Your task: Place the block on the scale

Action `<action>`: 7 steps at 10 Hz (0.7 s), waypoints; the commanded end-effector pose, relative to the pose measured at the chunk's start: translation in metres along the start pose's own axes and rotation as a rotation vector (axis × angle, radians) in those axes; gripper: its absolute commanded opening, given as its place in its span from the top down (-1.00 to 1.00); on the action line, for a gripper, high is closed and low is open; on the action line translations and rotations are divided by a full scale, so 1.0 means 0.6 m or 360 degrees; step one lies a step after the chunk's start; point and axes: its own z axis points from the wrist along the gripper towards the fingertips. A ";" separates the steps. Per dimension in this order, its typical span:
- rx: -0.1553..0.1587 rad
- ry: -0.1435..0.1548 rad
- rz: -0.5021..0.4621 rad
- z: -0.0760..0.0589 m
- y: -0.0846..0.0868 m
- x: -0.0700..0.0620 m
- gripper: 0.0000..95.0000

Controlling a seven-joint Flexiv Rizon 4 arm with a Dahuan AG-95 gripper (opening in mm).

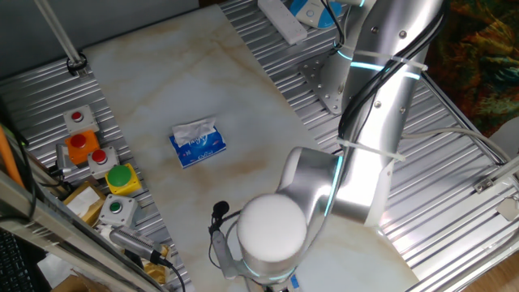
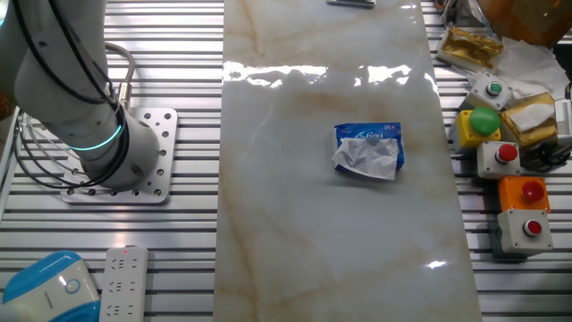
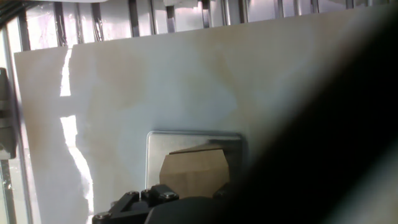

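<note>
In the hand view the block (image 3: 193, 173), a light-tan wooden piece, shows close to the camera just beyond my gripper (image 3: 190, 194). The dark fingers sit against its near sides, so the gripper looks shut on the block. Right behind the block lies the scale (image 3: 186, 140), a flat grey slab with rounded corners on the marble top. The block overlaps the slab's near half; whether it touches the slab I cannot tell. In both fixed views the block and gripper are hidden or out of frame, and only one shows the scale's edge, at the top; the arm's round white wrist joint (image 1: 272, 229) hangs over the table's near edge.
A blue-and-white tissue pack (image 1: 197, 143) (image 2: 368, 149) lies mid-table. Button boxes (image 1: 99, 165) (image 2: 509, 156) line one side on the ribbed metal. The arm's base (image 2: 107, 156) stands on the other side. A dark blur covers the hand view's right part.
</note>
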 end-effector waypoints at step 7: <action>-0.0001 0.0035 -0.0067 -0.044 -0.008 0.002 -1.00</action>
